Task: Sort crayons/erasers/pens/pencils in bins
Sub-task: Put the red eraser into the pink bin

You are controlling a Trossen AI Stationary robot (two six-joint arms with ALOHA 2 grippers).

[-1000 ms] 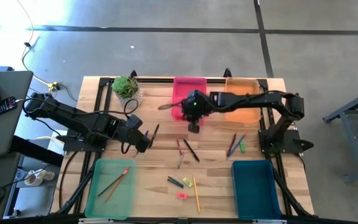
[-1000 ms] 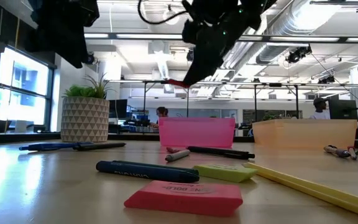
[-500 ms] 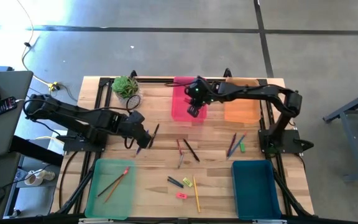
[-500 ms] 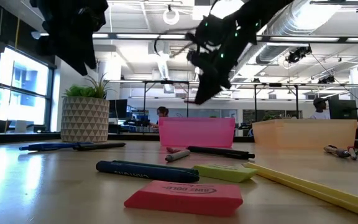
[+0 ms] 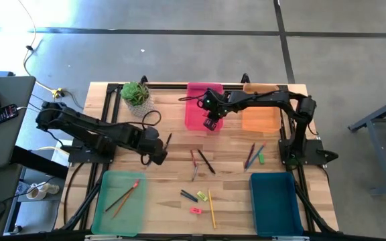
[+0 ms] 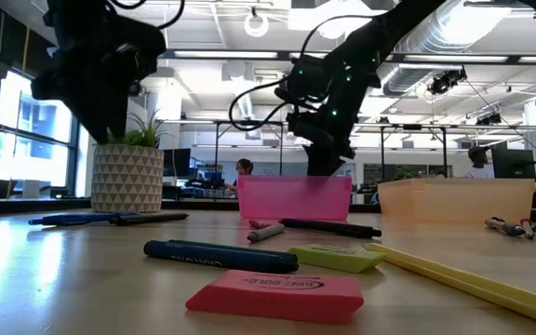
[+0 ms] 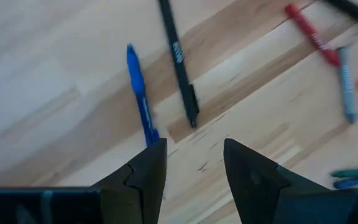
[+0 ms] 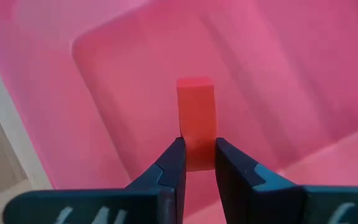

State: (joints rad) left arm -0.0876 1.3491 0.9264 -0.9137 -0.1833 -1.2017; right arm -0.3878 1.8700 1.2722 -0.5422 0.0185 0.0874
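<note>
My right gripper (image 5: 211, 123) is over the pink bin (image 5: 200, 100), shut on a red eraser (image 8: 196, 118); in the low view it hangs just above the bin's rim (image 6: 296, 182). My left gripper (image 7: 194, 155) is open and empty, low over the table (image 5: 160, 158), its fingers just short of a blue pen (image 7: 138, 93) and a black pen (image 7: 179, 68) lying flat on the wood. A red crayon (image 5: 193, 156), a black pen (image 5: 206, 162) and a grey stick (image 5: 194, 173) lie at mid-table. My right gripper pinches the red eraser's two side faces (image 8: 197, 149) between its two fingers, at one end of the block. The fingers point down into the pink bin. The rest of the block sticks out past the fingertips, clear of the bin's floor.
The light green bin (image 5: 98, 207) holds pencils at near left. The teal bin (image 5: 273, 194) stands near right, the orange bin (image 5: 260, 115) far right. A potted plant (image 5: 136, 94) is at far left. Pens and a green eraser (image 5: 261, 158) lie right; erasers, a pen and a yellow pencil (image 5: 212, 209) lie near.
My right gripper has carried the red eraser farther over the pink bin, and gone down toward it. My left gripper has gone down and a little toward the table's right edge, toward the blue and black pens.
</note>
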